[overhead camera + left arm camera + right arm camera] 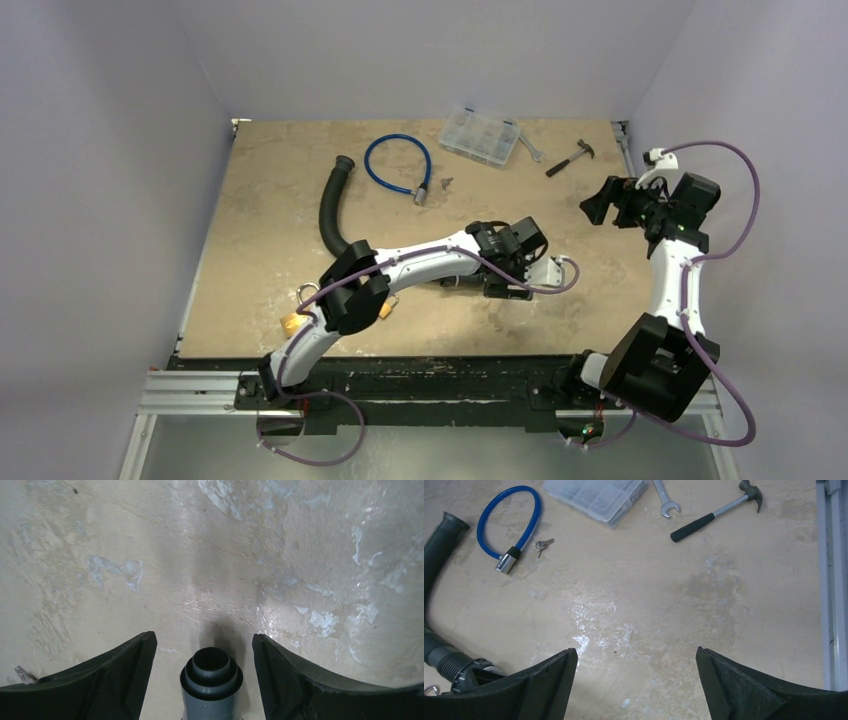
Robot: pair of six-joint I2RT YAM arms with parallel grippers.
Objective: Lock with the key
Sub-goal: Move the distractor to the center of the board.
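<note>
Black left fingers (pixel 125 675) apart, flanking without touching a grey hose end (pixel 211 680); right gripper (pixel 636 652) wide, holding nothing, hovering over the table (pixel 724 605). Well apart from both, small keys (pixel 544 543) just beside the blue cable lock (pixel 508 560)'s metal barrel. Probably light, thin, slippery flat on the table: pinch by the bow; steady the rigid barrel, not the springy cable.

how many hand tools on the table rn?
2. The hammer lies at the far right; the wrench lies just left of it, by the clear parts box. The left arm may hide others.
</note>
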